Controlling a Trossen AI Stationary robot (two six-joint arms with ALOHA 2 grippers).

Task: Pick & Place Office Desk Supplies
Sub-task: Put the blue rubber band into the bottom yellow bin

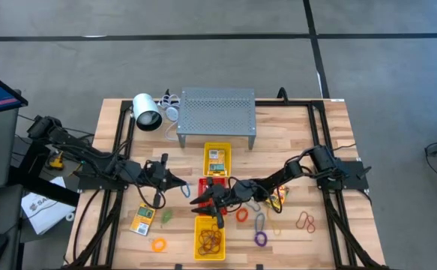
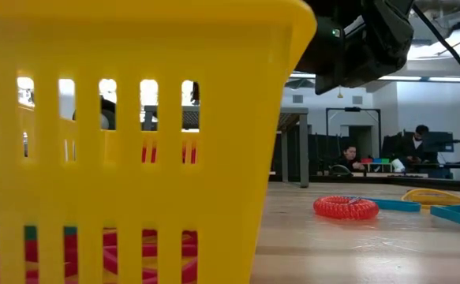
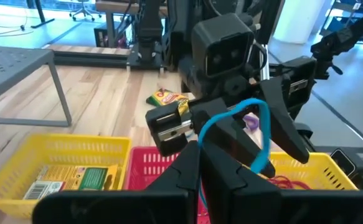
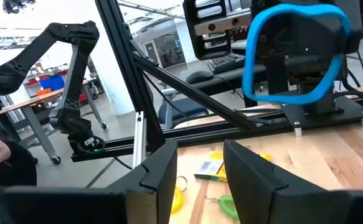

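My left gripper (image 1: 184, 189) (image 3: 209, 182) is shut on a blue rubber-band loop (image 3: 256, 106) (image 4: 293, 56), just left of the red tray. My right gripper (image 1: 200, 205) (image 4: 200, 174) faces it with its fingers open, over the trays. The loop stands in front of those fingers, and I cannot tell if they touch it. Card packets lie in the far yellow tray (image 1: 217, 159) (image 3: 75, 177) and on the table (image 1: 142, 219). Orange (image 1: 158, 244), green (image 1: 167, 217), purple (image 1: 260, 238) and red-brown (image 1: 305, 220) loops lie flat on the table. More bands lie in the near yellow tray (image 1: 209, 238). My left gripper pinches the blue loop between its two fingers at the loop's lower part (image 3: 201, 186), where a strip of blue shows between them. The rest of the loop rises clear of the table as an open arch (image 3: 231, 115) toward the right gripper.
A red tray (image 1: 212, 184) sits between the two yellow ones. A grey perforated metal shelf (image 1: 217, 112) and a white cylinder (image 1: 147, 112) stand at the far edge. In the low view an orange coil ring (image 2: 345, 207) and blue bands (image 2: 395, 205) lie on the table, and people sit in the room beyond.
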